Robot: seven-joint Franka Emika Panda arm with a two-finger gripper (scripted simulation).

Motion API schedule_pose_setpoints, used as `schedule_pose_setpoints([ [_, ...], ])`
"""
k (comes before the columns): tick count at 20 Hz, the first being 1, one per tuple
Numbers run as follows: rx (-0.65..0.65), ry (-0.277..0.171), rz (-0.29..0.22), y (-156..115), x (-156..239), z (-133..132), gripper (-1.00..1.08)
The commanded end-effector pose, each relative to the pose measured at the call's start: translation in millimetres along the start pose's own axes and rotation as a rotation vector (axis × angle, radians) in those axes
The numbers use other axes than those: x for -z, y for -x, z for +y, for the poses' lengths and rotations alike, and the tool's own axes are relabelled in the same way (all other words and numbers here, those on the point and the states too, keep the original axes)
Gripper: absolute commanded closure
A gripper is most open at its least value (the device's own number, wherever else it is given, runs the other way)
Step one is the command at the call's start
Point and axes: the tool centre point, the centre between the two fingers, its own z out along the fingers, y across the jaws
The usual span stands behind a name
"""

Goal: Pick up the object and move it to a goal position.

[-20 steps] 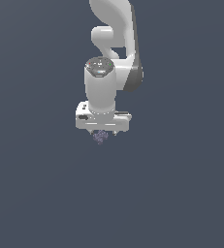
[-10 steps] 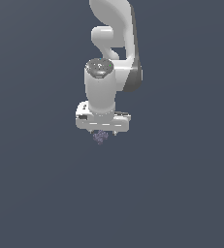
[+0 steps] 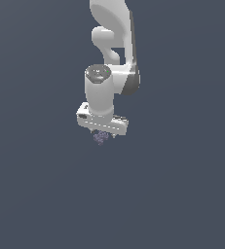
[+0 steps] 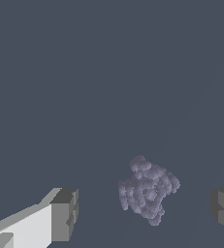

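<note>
Panda arm (image 3: 111, 58) poised over the object, grasp not yet made.

Arm fills the upper centre of the exterior view; gripper (image 3: 103, 135) hangs at frame centre, fingers spread wide, nothing between the pads touching. Object (image 4: 148, 190), a small lumpy purple-grey clump, sits in the gap, nearer one finger (image 4: 64, 215). Judged step: closing in for pickup. Next calls for squeezing shut evenly, then lifting toward the goal, which is not visible.
</note>
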Motion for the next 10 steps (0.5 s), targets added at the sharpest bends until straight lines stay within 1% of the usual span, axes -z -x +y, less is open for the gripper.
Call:
schedule_pose_setpoints([
  [1, -0.069, -0.003, -0.001, 5.5, -8.2, 3.5, -0.92],
  [10, -0.340, -0.009, -0.005, 28.0, -37.7, 19.0, -0.92],
])
